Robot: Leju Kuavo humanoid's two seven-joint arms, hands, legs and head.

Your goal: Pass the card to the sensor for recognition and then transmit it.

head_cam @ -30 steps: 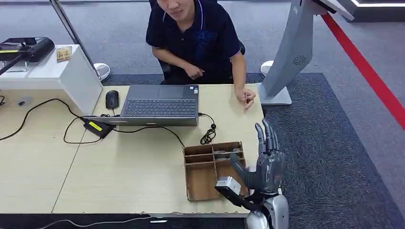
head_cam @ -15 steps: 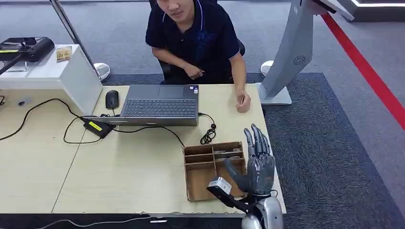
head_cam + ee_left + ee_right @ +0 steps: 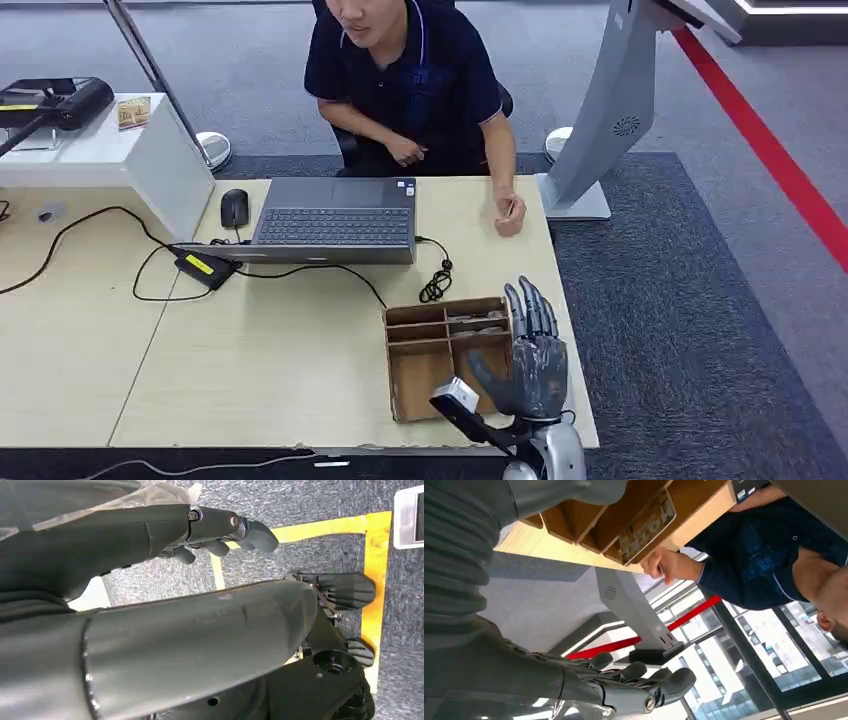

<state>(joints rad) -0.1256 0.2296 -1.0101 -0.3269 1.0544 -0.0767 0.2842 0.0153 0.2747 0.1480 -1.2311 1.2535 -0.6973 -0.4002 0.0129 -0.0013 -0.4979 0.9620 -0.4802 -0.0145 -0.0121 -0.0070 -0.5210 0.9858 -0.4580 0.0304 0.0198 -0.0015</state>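
Wooden desk (image 3: 280,360), card (image 3: 647,526) in tray (image 3: 418,375), right robot hand (image 3: 535,355) spread above

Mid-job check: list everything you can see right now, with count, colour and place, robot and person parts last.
Wooden compartment tray: one, brown, near table edge, card-like items in its far slots.
Open laptop: one, grey, far side of table.
Computer mouse: one, black, left of laptop.
Power adapter with cables: one, black, in front of laptop.
White box stand: one, far left, carrying a black device.
Kiosk pedestal: one, grey, on carpet.
Seated person: one, dark shirt, fist on table.
Right hand: fingers spread, empty, over tray's right edge.
Left hand: hanging over the floor.
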